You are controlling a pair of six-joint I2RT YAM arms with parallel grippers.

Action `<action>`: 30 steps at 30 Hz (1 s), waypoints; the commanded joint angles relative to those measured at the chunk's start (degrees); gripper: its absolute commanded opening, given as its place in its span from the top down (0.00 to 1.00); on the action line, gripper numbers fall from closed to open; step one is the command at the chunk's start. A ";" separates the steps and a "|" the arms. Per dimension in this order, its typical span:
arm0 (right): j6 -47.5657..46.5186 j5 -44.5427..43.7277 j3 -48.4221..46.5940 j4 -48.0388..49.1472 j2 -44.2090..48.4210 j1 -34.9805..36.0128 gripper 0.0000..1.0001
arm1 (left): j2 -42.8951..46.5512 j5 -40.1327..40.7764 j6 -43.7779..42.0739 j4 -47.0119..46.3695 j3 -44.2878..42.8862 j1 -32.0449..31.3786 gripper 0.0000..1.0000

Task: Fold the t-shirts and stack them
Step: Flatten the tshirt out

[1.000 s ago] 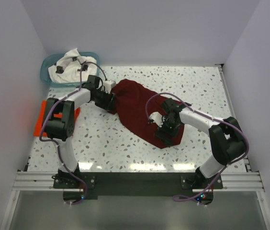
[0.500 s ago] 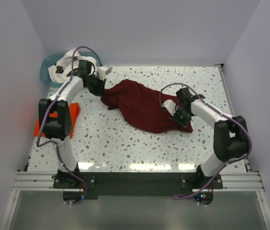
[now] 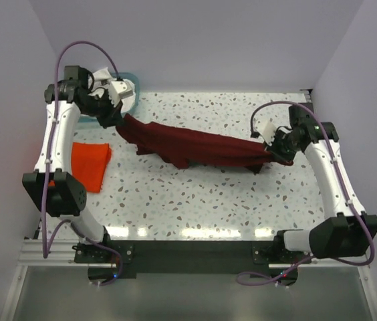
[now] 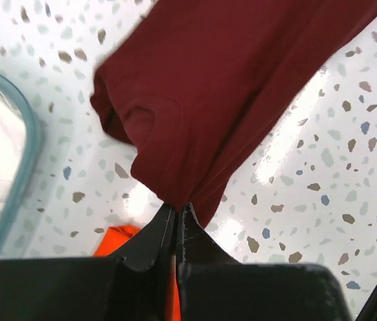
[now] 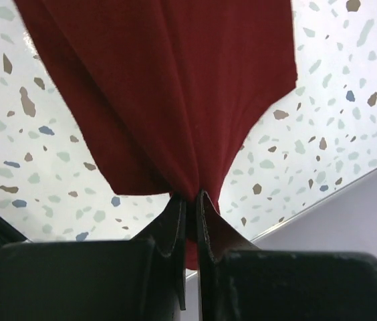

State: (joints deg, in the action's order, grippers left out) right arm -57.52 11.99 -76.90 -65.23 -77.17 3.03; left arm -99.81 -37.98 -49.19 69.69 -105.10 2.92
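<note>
The dark maroon cloth t-shirt hangs stretched between the arms over the middle of the speckled white table. The left gripper is pinched tight on one bunched edge near the teal plastic basket, and the right gripper is pinched on the opposite edge. They look to be spreading it to lay flat, so I'd lower both ends together at even tension, or the sagging, twisted middle will land creased.

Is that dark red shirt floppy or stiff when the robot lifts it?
Probably floppy: the shirt sags and bunches between the left pincer and right pincer. It seems light, since small pinches at each end hold it. It probably will not slip: both are shut on bunched cloth.
</note>
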 commanded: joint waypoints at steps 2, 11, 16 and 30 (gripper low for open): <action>-4.10 1.63 -1.58 -0.61 -2.36 -2.15 1.00 | 1.14 -7.11 -1.37 -2.87 -1.86 0.95 1.00; 3.28 1.20 -15.45 2.83 -29.24 -2.24 1.00 | -30.50 5.80 25.51 -15.28 -29.70 -2.39 0.66; 5.22 2.51 -19.34 -2.17 -33.05 -2.32 0.65 | -23.09 3.27 23.90 -20.38 -16.85 -2.48 0.42; 7.32 5.06 -13.19 -5.79 -29.36 -8.83 0.57 | -0.56 8.44 -0.47 -20.81 29.16 -17.59 0.43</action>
State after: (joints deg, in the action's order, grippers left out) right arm -51.29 14.70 -89.86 -69.01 -107.53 -6.46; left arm -99.53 -33.65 -47.77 54.24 -79.13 -13.32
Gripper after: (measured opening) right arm 0.469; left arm 0.573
